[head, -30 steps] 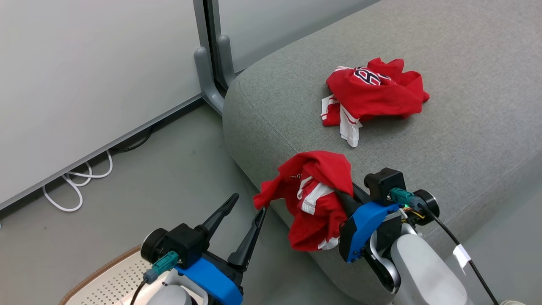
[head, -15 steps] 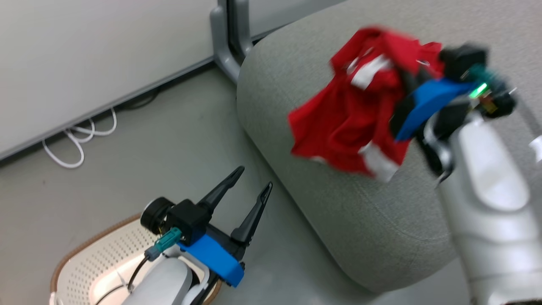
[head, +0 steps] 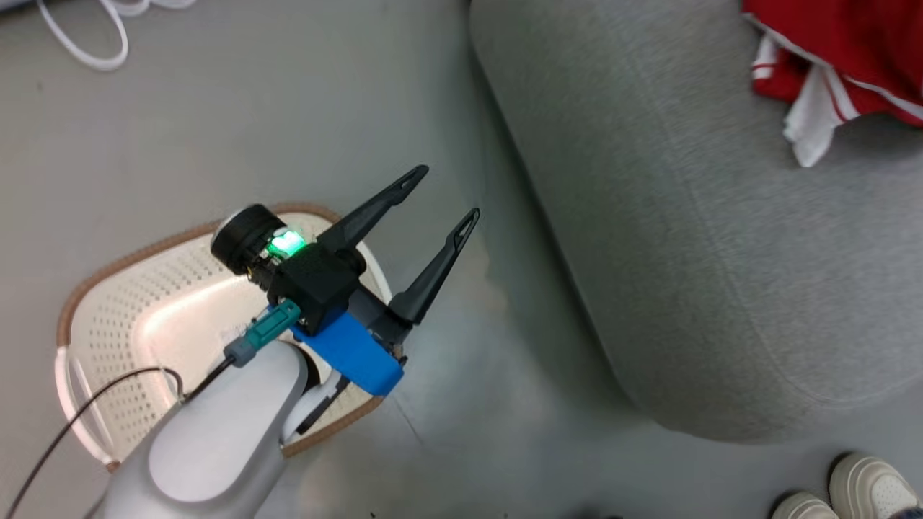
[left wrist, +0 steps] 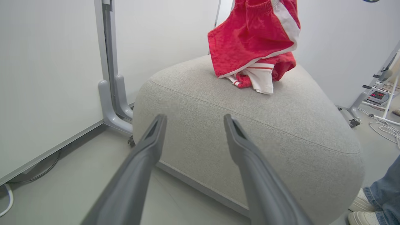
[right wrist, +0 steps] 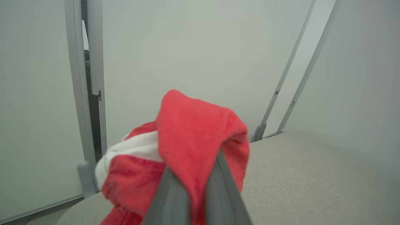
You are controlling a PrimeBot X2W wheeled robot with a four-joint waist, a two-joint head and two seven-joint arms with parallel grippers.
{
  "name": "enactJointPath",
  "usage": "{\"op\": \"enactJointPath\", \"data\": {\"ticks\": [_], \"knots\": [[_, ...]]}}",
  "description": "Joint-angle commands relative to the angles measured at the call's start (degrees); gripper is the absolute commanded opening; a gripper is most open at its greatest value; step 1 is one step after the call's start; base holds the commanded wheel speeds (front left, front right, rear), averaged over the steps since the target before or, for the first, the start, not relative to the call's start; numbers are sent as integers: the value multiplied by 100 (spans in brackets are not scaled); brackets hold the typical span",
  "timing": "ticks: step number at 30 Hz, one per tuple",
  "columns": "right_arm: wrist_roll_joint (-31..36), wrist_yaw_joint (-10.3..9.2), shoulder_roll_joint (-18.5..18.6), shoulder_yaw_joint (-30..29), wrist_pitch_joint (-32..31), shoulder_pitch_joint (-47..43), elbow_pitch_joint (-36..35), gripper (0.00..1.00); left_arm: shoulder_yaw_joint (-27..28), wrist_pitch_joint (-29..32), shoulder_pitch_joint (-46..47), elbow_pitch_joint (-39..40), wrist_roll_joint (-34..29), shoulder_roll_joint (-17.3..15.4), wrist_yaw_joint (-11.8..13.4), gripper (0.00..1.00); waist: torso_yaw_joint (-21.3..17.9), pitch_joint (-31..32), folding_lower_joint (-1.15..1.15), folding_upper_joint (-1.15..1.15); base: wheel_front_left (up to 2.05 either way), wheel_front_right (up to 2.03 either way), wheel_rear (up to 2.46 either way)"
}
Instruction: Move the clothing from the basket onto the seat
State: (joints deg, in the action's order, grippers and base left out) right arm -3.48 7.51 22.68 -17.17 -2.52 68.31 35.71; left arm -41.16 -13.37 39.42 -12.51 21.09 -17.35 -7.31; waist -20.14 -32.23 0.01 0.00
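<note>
Head view, looking down: I see my left hand [head: 447,193] hanging above the floor [head: 288,130], between the basket [head: 108,317] and the seat [head: 685,252], touching neither. Its two dark fingers are spread wide with nothing between them. The basket stands on the floor beneath that forearm, its perforated wall and brown rim showing. Red clothing [head: 829,43] with white striped panels lies over the seat at the upper right corner. A person's pale shoes [head: 858,483] stand on the floor by the seat's near end, and a white cable [head: 72,50] loops at the upper left.

Left wrist view: the left hand [left wrist: 194,117], fingers wide apart and empty, points at the rounded side of the seat [left wrist: 250,140]. Above the seat top the clothing [left wrist: 250,40] hangs down from the upper edge. Under its hem a crumpled red-and-white piece [left wrist: 262,79] rests on the cushion.

Right wrist view: my right hand [right wrist: 195,165] has its fingers pressed together, pinching a fold of the clothing [right wrist: 193,125]. The garment bunches over the fingertips, above the seat [right wrist: 312,175]
</note>
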Motion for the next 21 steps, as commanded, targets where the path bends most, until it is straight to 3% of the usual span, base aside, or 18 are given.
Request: {"op": "enactJointPath", "data": {"ticks": [1, 13, 18, 19, 21], "knots": [[82, -4, 81, -34, 64, 36, 41, 0, 4, 7, 126, 50, -29, -32, -23, 100, 282, -561, -1, 0, 0, 0, 0], [235, -4, -165, -930, 889, -612, 1380, 0, -41, 131, 342, 432, -148, -227, 23, 100, 333, -1034, -1, 0, 0, 0, 0], [350, -4, -168, -922, 1119, -617, 1760, 12, -67, 102, 234, 372, -78, -254, 26, 100, 300, -880, -1, 0, 0, 0, 0], [377, -4, -150, -911, 1139, -609, 1816, 18, -70, 98, 213, 346, -56, -247, 26, 100, 296, -833, -1, 0, 0, 0, 0], [437, -4, -126, -885, 1198, -620, 1908, 60, -86, 61, 163, 274, -39, -210, 26, 100, 297, -699, -1, 0, 0, 0, 0]]}}
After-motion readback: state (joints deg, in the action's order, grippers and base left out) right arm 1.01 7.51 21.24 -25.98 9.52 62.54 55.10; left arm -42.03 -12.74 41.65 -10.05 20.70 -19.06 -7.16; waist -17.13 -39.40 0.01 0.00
